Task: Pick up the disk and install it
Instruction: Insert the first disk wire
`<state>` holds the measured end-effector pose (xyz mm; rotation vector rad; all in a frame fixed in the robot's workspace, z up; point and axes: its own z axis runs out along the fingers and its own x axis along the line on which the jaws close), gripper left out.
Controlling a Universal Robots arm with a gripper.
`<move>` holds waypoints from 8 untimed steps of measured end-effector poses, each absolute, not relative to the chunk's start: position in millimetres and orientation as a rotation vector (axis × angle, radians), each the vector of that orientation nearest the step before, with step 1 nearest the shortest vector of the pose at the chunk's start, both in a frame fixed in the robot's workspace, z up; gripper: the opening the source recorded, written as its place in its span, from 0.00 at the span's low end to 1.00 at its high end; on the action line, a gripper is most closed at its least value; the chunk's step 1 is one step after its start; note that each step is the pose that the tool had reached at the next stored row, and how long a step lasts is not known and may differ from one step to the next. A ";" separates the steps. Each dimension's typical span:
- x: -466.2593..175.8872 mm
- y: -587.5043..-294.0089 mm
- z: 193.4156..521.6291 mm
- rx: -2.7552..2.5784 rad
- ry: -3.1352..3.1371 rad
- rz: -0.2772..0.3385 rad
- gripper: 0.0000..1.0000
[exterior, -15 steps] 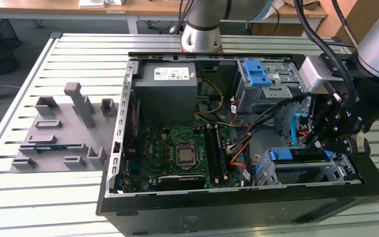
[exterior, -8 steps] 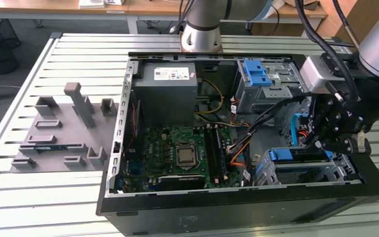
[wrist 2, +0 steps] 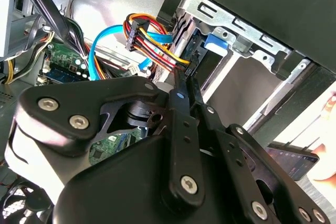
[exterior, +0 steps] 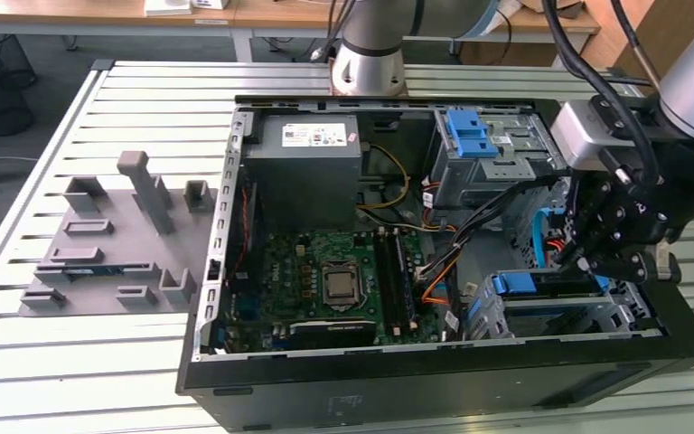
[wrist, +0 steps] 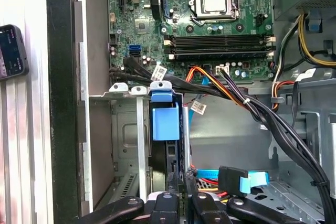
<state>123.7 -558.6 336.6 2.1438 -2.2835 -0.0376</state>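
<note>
Gripper (exterior: 606,262) inside computer case (exterior: 323,384), fingers closed together, just beside the disk (wrist: 167,121) seated in its bay.

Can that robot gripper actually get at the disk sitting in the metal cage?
Probably yes: the gripper already sits right above the disk in its drive cage. A bundle of cables runs close by, but seemingly not between them.

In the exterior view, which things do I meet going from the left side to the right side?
Grey holder tray → motherboard → blue-railed disk in its bay → gripper, directly above the bay on the exterior view's right.
</note>
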 end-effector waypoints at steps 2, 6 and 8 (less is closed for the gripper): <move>124.2 -558.8 336.1 2.143 -2.283 -0.039 0.16; 124.4 -558.9 335.4 2.142 -2.281 -0.042 0.16; 124.5 -558.9 334.7 2.141 -2.279 -0.044 0.16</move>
